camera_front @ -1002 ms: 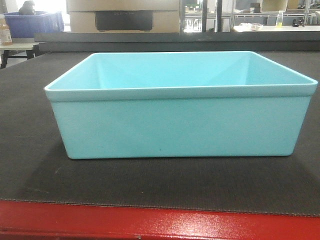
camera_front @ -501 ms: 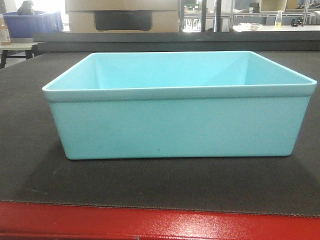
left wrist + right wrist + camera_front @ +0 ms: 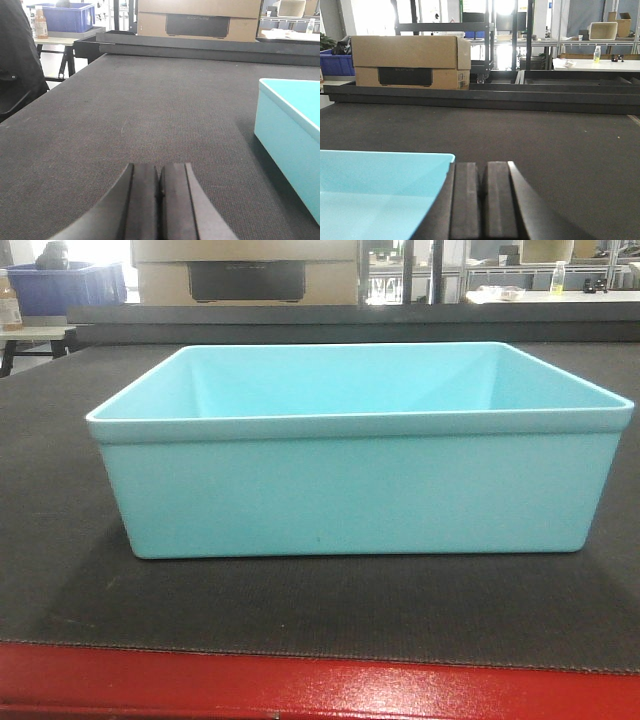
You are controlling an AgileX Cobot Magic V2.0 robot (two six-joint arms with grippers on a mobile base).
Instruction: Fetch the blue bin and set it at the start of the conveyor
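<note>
Both sets of fingers, left [image 3: 159, 200] and right [image 3: 483, 202], are pressed together and hold nothing. Between them the blue bin [image 3: 355, 455] sits empty on the dark textured belt [image 3: 60, 540], near its red front edge [image 3: 300, 685]. Far behind stand cardboard boxes [image 3: 410, 62] and shelving.

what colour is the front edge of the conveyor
Red, along the front of the conveyor start; it shows best in the exterior front-facing view.
</note>
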